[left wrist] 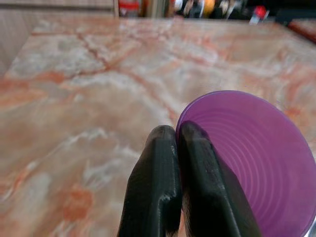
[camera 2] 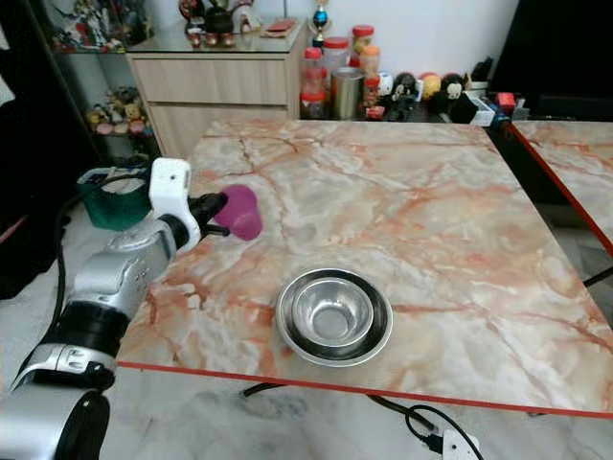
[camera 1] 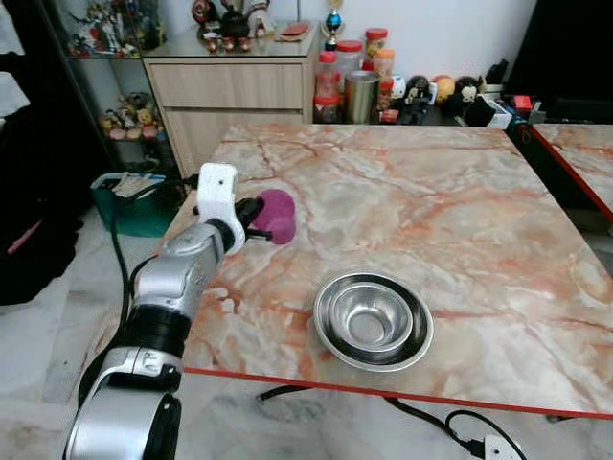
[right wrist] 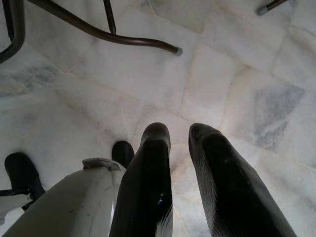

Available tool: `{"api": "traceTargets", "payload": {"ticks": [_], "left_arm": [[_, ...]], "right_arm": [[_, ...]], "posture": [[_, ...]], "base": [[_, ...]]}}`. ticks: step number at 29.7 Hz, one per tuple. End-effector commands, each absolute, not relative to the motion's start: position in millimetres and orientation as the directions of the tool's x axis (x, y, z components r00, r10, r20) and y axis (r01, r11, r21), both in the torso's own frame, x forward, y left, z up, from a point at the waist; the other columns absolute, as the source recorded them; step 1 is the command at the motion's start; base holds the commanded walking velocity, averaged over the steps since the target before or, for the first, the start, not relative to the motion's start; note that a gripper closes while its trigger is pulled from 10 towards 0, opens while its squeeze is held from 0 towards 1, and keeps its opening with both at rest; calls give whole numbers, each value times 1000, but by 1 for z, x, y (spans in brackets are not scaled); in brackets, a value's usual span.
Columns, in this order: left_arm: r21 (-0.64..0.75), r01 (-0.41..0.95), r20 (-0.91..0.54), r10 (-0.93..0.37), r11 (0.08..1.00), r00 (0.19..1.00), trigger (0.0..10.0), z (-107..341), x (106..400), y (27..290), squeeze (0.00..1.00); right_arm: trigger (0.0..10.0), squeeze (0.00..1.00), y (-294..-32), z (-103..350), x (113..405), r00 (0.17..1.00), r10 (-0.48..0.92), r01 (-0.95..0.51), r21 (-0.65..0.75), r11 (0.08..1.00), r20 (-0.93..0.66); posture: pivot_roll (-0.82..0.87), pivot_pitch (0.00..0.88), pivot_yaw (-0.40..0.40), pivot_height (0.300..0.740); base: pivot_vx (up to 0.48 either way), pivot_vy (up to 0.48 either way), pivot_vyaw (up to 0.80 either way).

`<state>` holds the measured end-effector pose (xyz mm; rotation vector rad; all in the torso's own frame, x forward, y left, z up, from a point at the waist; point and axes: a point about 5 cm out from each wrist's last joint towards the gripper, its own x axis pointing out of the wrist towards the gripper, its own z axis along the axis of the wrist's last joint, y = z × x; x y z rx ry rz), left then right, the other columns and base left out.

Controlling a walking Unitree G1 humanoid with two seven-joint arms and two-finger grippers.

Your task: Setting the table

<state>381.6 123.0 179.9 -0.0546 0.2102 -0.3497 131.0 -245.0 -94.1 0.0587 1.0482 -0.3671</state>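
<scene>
A purple cup [camera 1: 278, 215] is held tilted in the air above the left part of the marble table [camera 1: 450, 201]. My left gripper [camera 1: 251, 215] is shut on the cup's rim. In the left wrist view the two black fingers [left wrist: 158, 187] press together at the rim of the purple cup [left wrist: 252, 158], whose open mouth faces the camera. Two nested steel bowls [camera 1: 372, 321] sit by the table's red front edge, right of the left arm. My right gripper [right wrist: 180, 133] hangs open over the white floor tiles with nothing between its fingers.
A wooden cabinet [camera 1: 230, 86] with figurines stands behind the table, with jars and a steel canister [camera 1: 350, 81] beside it. A green basket [camera 1: 134, 201] sits on the floor at left. A second marble table [camera 1: 579, 153] is at right. Cables [camera 1: 450, 422] lie under the front edge.
</scene>
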Motion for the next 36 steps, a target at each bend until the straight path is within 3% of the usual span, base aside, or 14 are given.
{"api": "traceTargets", "payload": {"ticks": [1, 6, 25, 36], "left_arm": [[-90, 314, -241, -327, 945, 914, 10000, 175, 384, 121, 0], [-88, 268, -322, -282, 959, 904, 10000, 167, 388, 113, 0], [-82, 207, -392, -223, 975, 893, 10000, 161, 391, 117, 0], [-67, 259, -421, -263, 963, 868, 10000, 155, 388, 115, 0]], "right_arm": [[10000, 0, -245, -94, 131, 442, -267, 320, -127, 939, -856], [10000, 0, -244, -94, 131, 441, -267, 327, -124, 937, -857], [10000, 0, -244, -95, 129, 436, -269, 334, -123, 935, -859], [10000, 0, -244, -95, 129, 436, -270, 332, -126, 935, -859]], "posture": [[53, 0, 15, 732], [53, 0, 18, 732], [51, 0, 27, 732], [57, 0, 26, 732]], "base": [[0, 0, 0], [0, 0, 0], [0, 0, 0], [0, 0, 0]]}}
